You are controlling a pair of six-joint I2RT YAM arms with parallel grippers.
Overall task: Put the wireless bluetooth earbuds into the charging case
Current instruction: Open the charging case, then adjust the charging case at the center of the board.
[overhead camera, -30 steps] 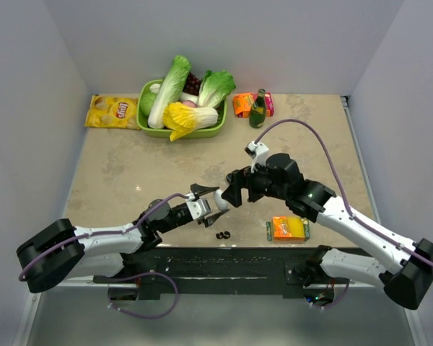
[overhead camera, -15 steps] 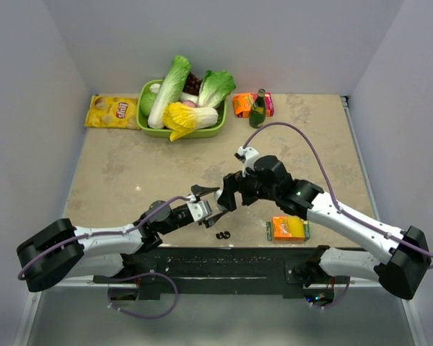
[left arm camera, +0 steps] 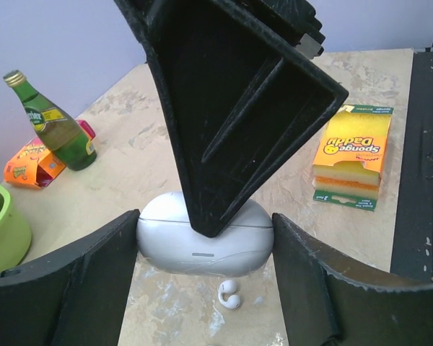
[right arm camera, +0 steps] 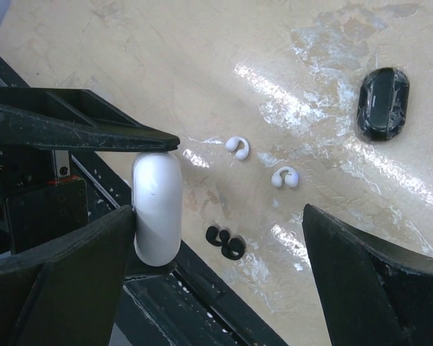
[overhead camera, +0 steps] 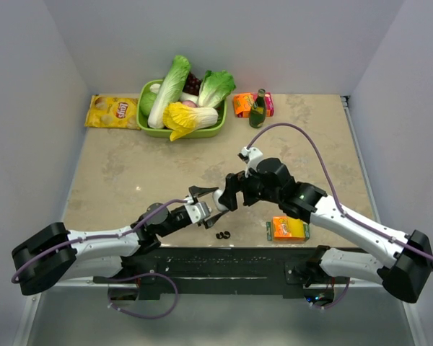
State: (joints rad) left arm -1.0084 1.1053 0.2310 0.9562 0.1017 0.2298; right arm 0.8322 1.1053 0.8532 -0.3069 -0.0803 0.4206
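A closed white charging case point(left arm camera: 206, 241) hangs between the fingers of my left gripper point(left arm camera: 206, 220), which is shut on its two ends. My right gripper point(right arm camera: 218, 213) is open, and one of its fingers point(left arm camera: 224, 130) rests against the case's lid. Two white earbuds point(right arm camera: 238, 147) point(right arm camera: 284, 176) lie on the table beyond the case. A black pair of earbuds point(right arm camera: 225, 243) lies together near the table's front edge. A closed black case point(right arm camera: 383, 103) sits farther out. In the top view the left gripper point(overhead camera: 211, 209) and right gripper point(overhead camera: 229, 196) meet at the front centre.
A sponge pack point(overhead camera: 289, 228) lies just right of the grippers. At the back stand a green basket point(overhead camera: 146, 124) of vegetables, a yellow chip bag point(overhead camera: 112, 112), a green bottle point(overhead camera: 257, 109) and an orange packet point(overhead camera: 242, 105). A black rail point(overhead camera: 224, 259) runs along the near edge.
My right gripper has stayed almost in place at the white case. The left gripper has kept its hold and barely shifted.
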